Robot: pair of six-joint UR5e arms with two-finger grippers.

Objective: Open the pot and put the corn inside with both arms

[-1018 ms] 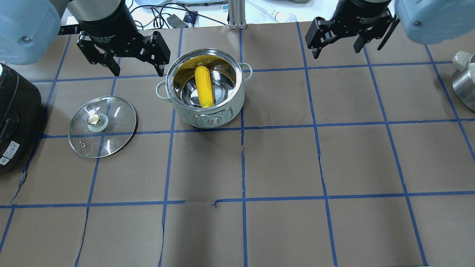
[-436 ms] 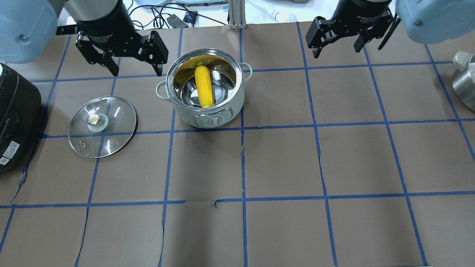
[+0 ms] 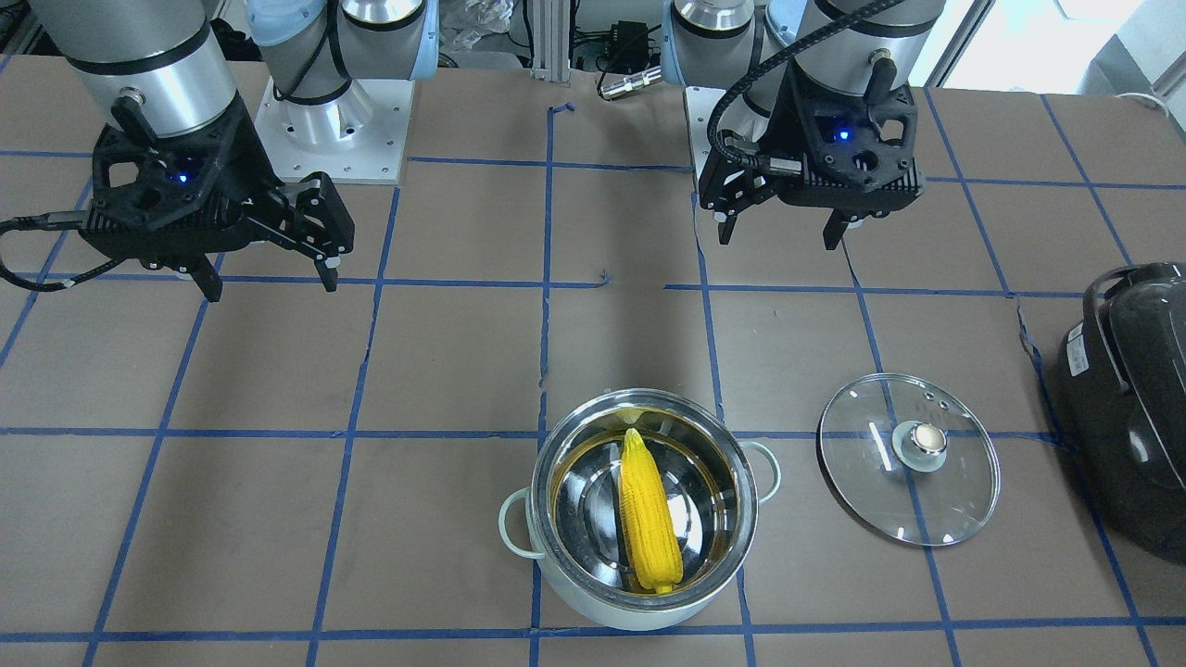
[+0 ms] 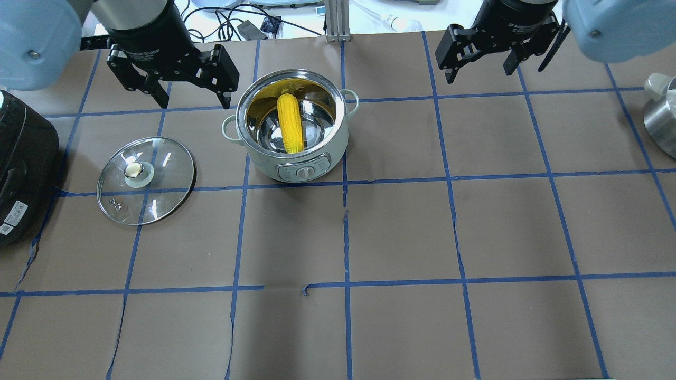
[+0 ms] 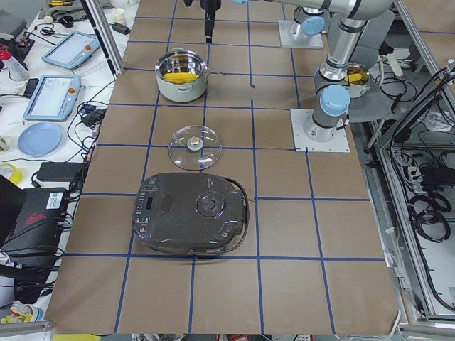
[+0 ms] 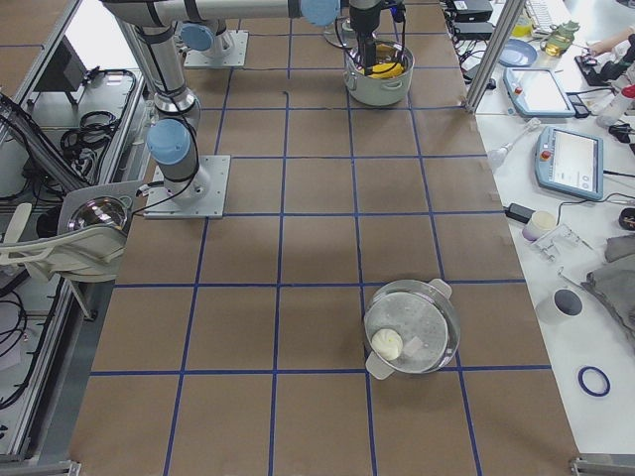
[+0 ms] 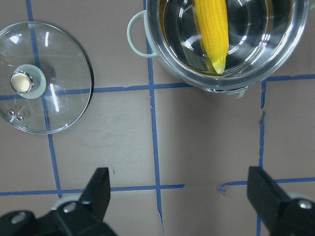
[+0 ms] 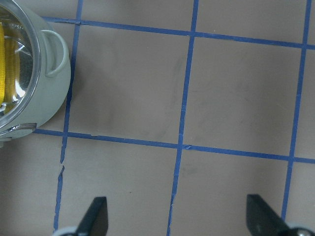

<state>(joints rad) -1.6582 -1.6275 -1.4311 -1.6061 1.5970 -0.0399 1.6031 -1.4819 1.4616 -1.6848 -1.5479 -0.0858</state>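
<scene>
The pale mint-white pot [image 4: 264, 161] stands open at the far middle of the table. The yellow corn [image 4: 290, 124] lies inside it, seen also in the front view [image 3: 649, 523] and the left wrist view [image 7: 211, 29]. The glass lid [image 4: 163, 184] lies flat on the table to the pot's left, brass knob up. My left gripper [image 4: 195, 99] is open and empty, raised just left of the pot and beyond the lid. My right gripper [image 4: 479, 73] is open and empty, raised well to the right of the pot [image 8: 47, 93].
A dark grey rounded appliance [image 4: 21, 169] sits at the left edge beside the lid. A steel pot [image 4: 663, 126] stands at the right edge; the right side view shows it open with a white object inside. Blue tape lines grid the brown table cover.
My left gripper has shifted slightly toward the far left. The right gripper, pot, corn and lid have not moved.
</scene>
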